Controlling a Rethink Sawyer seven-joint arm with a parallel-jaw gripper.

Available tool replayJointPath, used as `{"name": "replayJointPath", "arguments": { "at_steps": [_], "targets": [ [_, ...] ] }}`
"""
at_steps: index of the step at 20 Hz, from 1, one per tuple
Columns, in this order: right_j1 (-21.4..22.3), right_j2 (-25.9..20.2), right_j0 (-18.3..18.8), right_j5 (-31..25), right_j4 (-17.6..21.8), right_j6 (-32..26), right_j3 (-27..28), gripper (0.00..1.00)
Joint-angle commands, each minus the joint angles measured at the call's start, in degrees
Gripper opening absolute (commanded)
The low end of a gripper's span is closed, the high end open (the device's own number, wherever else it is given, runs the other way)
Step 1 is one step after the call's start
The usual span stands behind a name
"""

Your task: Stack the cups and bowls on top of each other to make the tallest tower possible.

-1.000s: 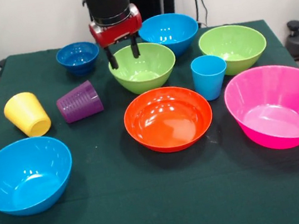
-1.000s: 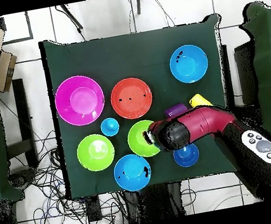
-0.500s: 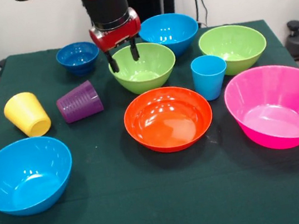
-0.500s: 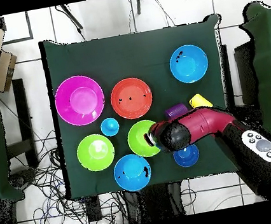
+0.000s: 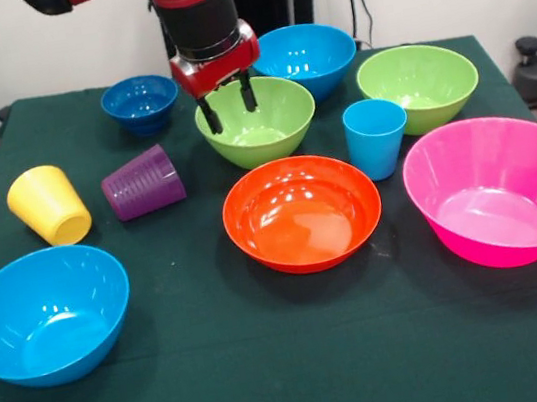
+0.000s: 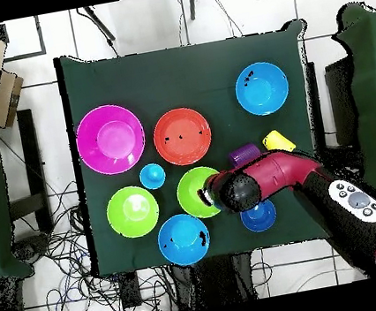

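Over the near lime bowl (image 5: 256, 120) we find the gripper (image 5: 230, 109), fingers spread, holding nothing, tips at the rim. On the table (image 5: 275, 382) we note bowls and cups lying separately, nothing stacked; yellow cup (image 5: 49, 204) and purple cup (image 5: 142, 182) lie tipped.

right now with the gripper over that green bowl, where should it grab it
Take the green bowl by its rim on the side nearest the purple cup, coming straight down from above. The bowl sits upright and is far wider than the open gripper, so only the thin wall fits between the fingers, one inside and one outside. The gripper hangs over the bowl, inside that edge.
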State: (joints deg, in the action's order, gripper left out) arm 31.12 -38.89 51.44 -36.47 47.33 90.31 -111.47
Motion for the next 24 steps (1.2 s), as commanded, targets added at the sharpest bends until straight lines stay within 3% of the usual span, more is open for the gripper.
{"name": "replayJointPath", "arguments": {
  "at_steps": [1,12,24],
  "targets": [
    [-3.5,-0.7,-1.5,-4.3,5.8,-15.9,4.6,1.00],
    [-4.8,-1.8,0.3,-5.2,6.1,-18.3,5.5,1.00],
    [-5.8,-3.7,1.8,-9.6,3.3,-20.2,7.5,1.00]
  ]
}}
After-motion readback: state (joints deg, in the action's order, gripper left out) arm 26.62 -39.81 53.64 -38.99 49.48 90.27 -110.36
